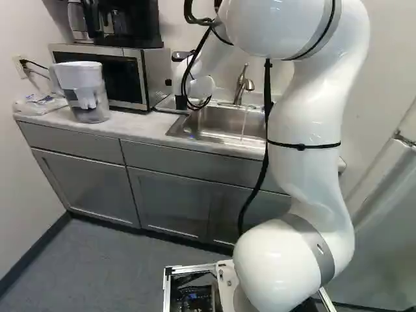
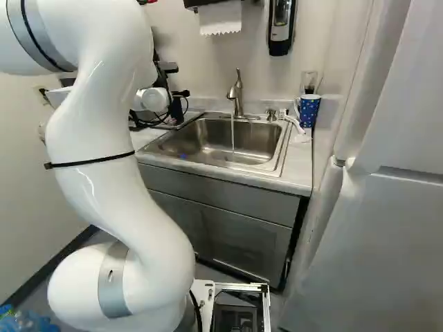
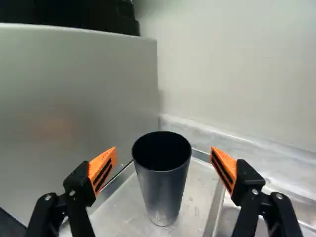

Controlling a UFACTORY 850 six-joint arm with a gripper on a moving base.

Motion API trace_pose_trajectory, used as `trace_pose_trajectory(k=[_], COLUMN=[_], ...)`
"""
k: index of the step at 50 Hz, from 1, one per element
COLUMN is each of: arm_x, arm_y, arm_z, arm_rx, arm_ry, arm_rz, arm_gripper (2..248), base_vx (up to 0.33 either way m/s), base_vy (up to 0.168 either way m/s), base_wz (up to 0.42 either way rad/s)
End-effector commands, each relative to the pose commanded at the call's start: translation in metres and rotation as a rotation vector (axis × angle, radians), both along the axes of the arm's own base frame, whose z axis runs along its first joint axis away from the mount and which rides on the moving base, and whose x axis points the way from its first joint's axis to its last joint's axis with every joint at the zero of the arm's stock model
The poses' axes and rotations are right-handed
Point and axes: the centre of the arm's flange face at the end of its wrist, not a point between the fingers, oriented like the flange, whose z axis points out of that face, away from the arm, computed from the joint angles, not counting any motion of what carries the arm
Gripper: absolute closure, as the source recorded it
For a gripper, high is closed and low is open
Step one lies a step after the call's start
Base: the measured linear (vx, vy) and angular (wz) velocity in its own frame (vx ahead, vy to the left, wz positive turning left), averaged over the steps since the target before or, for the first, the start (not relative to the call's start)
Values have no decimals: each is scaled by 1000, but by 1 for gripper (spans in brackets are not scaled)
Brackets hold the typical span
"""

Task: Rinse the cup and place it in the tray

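Pale counter [image 1: 140,125] with tray [image 3: 121,212], microwave [image 1: 118,81], pitcher [image 1: 84,94], blue mug [image 2: 310,111]

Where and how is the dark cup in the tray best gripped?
I'd grip the cup by its upper sides, just below the rim, one finger each side, coming from where the open hand faces it: it stands upright, round, no handle showing, and the microwave and wall close off its far side.

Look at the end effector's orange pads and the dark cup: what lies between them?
Nothing: the wrist view shows the end effector open, its pads on either side of the dark cup, a bare gap at each.
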Motion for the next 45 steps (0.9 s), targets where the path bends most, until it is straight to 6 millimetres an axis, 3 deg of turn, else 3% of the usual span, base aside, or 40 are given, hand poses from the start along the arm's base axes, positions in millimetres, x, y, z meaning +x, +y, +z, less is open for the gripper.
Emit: trace_pose_trajectory(k=[45], arm_x=[1], arm_y=[-3], arm_z=[51], arm_rx=[23], arm_ry=[-85], arm_rz=[-5], arm_gripper=[3], base_vx=[0], base_vy=[0], base_wz=[0])
